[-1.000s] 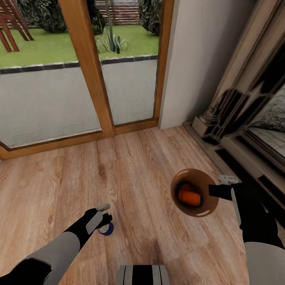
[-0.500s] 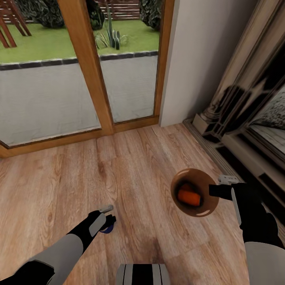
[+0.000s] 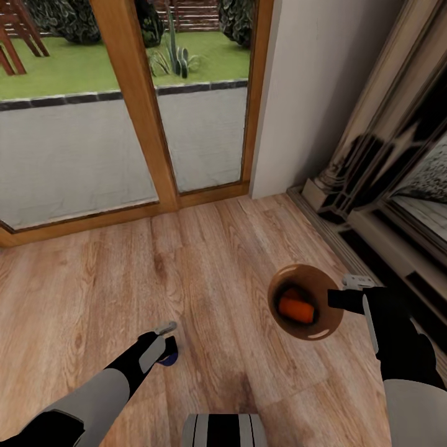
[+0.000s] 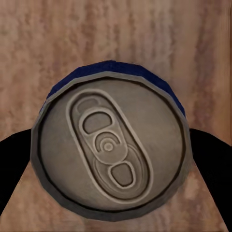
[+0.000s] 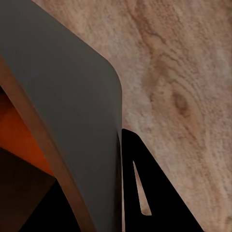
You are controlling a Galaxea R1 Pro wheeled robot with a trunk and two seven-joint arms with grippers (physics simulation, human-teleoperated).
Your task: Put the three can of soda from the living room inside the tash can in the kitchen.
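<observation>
The dark blue soda can (image 3: 170,359) stands upright on the wood floor. My left gripper (image 3: 166,349) is lowered over it from above. The left wrist view looks straight down on the can's silver top (image 4: 111,145), with a black finger (image 4: 210,164) on each side; the jaws are closed on it. My right gripper (image 3: 338,300) is shut on the rim of the trash can (image 3: 308,277), held above the floor, tan-brown inside. An orange can (image 3: 297,308) lies in its bottom. In the right wrist view, the trash can's grey wall (image 5: 72,121) sits against one finger (image 5: 145,193).
Glass doors with a wooden frame (image 3: 133,105) run along the far side, with a garden beyond. A pale wall (image 3: 310,93) meets a fireplace surround (image 3: 372,186) on the right. Wood floor (image 3: 217,248) lies between both arms. My base (image 3: 223,431) shows at the near edge.
My left gripper has dropped lower over the blue can, hiding more of it. The right arm and the trash can have stayed put. The camera tilted slightly early on.
</observation>
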